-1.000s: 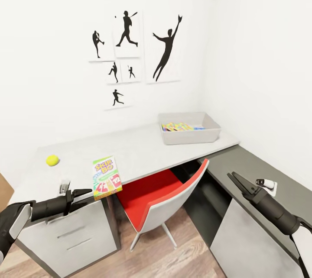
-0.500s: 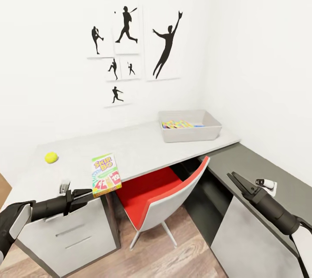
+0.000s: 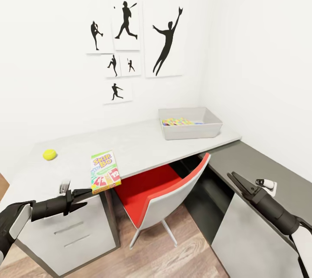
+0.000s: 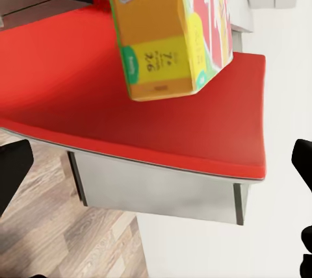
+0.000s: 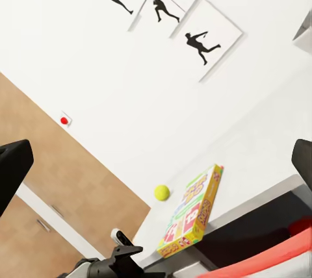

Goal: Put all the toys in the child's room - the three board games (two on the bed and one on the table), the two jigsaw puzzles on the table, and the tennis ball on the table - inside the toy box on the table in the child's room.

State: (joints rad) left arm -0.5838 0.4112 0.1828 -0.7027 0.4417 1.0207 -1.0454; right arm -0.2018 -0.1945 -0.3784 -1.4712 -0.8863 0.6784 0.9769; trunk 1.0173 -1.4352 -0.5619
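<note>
Reaching in low from about eight o'clock, the left arm lies nearly level in front of the white drawers, its black left claw (image 3: 82,194) pointing toward three o'clock with its tips just below the near edge of the desk (image 3: 143,146). Its fingers stand wide apart and nothing sits between them. Up at ten o'clock on the desk rests the tennis ball (image 3: 49,154), well apart from everything else. Just beside the left claw, the Skip-Bo board game (image 3: 105,171) lies flat with its near end overhanging the desk edge; from the left wrist its orange underside (image 4: 170,28) hangs over the red chair seat (image 4: 130,115). At twelve o'clock, baseball silhouettes (image 3: 167,40) hang on the wall. Toward two o'clock the toy box (image 3: 190,130) stands at the far end of the desk, bright jigsaw puzzles (image 3: 177,121) lying inside it. At four o'clock the right arm slants up from the corner, the right claw (image 3: 232,176) aimed toward ten o'clock above the lower dark top, its fingers wide apart and holding nothing.
</note>
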